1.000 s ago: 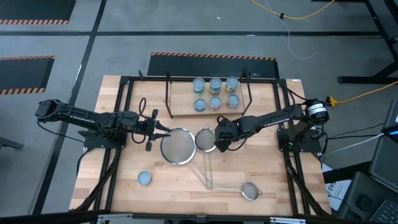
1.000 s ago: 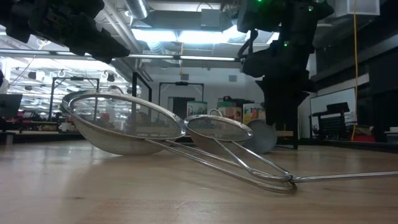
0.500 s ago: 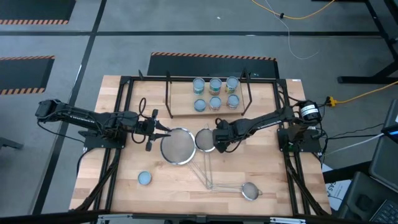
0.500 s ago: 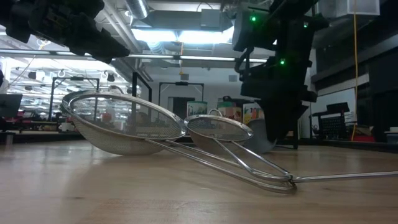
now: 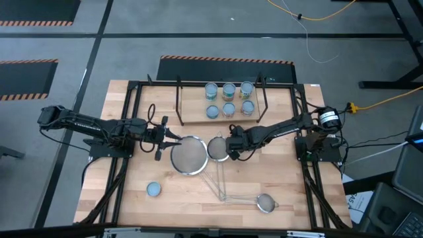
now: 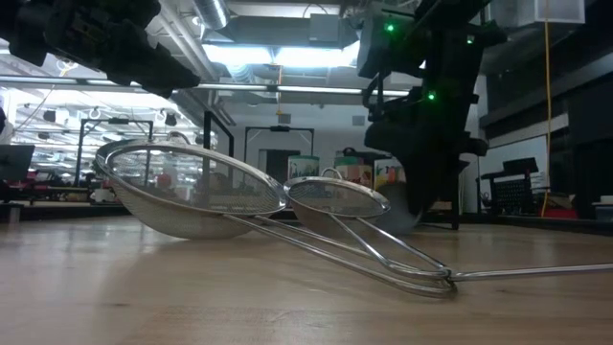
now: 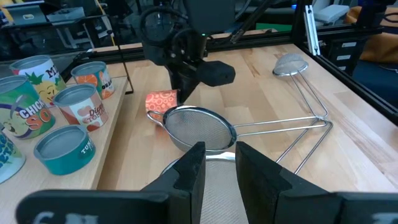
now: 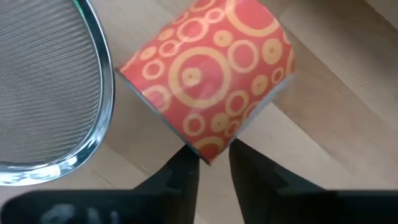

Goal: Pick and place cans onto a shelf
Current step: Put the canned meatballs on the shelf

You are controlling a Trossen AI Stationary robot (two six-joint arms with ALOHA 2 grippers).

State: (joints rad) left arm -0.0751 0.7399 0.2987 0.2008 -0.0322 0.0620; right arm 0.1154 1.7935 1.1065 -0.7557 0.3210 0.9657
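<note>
An orange-red can (image 8: pixel 208 74) with a ring pattern lies on its side on the table, beside the middle strainer (image 5: pixel 217 148). My right gripper (image 8: pixel 210 171) points steeply down at it, shut on one end of it; the left wrist view shows the can (image 7: pixel 163 102) under that gripper. Several cans (image 5: pixel 229 99) stand on the shelf (image 5: pixel 192 120) at the far side. One more can (image 5: pixel 153 190) stands upright near the table's near left. My left gripper (image 7: pixel 219 165) waits at the left, above the big strainer's (image 5: pixel 188 156) rim, with a narrow gap and nothing in it. My right gripper has the rim at one end of the can (image 8: pixel 210 154) between its two fingers (image 8: pixel 181 175). The fingers come from above, slanting down, and lie across that rim. The can lies on its side on the table.
Three steel mesh strainers lie mid-table, their long handles crossing toward the near right, with the small one (image 5: pixel 265 202) at the near side. A black frame (image 5: pixel 132 119) edges the table. Bare wood lies at the near left around the lone can.
My right gripper has sunk toward the can on the table, shifted a little toward the strainers and tipped slightly. The can and the strainers have stayed where they were.
</note>
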